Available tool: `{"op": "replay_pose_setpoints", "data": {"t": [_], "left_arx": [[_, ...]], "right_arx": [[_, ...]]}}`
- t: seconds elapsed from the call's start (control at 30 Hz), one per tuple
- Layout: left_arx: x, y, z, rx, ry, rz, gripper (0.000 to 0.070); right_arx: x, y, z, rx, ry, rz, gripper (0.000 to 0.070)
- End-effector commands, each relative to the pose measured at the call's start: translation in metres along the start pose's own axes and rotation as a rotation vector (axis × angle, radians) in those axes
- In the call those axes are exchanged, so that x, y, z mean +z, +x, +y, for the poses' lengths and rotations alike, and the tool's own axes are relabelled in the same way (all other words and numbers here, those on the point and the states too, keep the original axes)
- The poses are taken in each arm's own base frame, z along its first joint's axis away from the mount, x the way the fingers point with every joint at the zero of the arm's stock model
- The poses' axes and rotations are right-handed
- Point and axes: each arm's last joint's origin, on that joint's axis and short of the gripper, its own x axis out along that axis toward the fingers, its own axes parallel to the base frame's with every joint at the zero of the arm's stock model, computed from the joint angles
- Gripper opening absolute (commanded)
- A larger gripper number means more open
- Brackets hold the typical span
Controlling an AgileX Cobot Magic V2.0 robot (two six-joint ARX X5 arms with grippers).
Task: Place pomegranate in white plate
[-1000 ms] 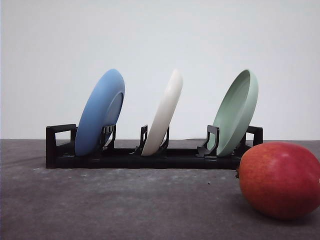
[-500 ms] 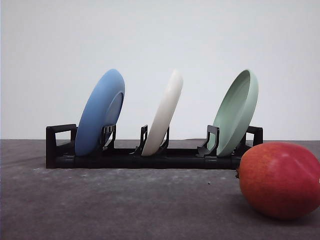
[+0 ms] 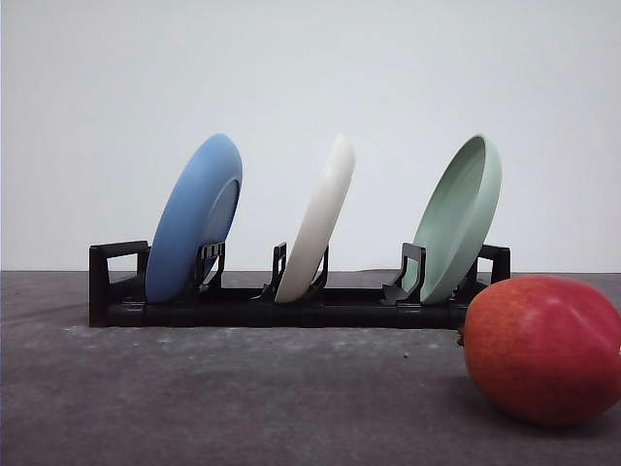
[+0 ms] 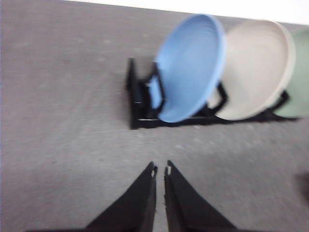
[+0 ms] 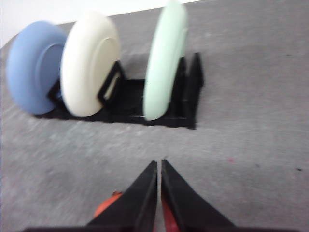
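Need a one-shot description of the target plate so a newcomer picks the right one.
Find the black rack at the back of the grey table; three plates stand on edge in it. The white plate sits in the middle slot, between the blue plate and the green plate. It is the only off-white one.

Nothing has visibly moved in the front view; the pomegranate lies where it did before
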Motion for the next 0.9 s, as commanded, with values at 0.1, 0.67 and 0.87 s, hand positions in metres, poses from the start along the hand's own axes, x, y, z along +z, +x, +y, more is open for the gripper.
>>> {"op": "replay_pose_setpoints", "data": {"t": [0.1,0.67,0.87], "left_arx": [[0.005,0.004,-0.009,-0.092,0.095,0.03,0.0011],[0.008,0.011,-0.019,-0.208,0.224,0.033,0.0427],[0.016,0.018,-0.024,-0.247,0.255,-0.006,0.0417]], "right_arx": [[0.003,-0.001,0.007,0.063,-0.073,0.001,0.0006],[0.002,-0.001,0.009,0.101,-0.105,0.009,0.04],[0.003,-0.001,0.009,0.104,-0.107,0.003,0.04]]}}
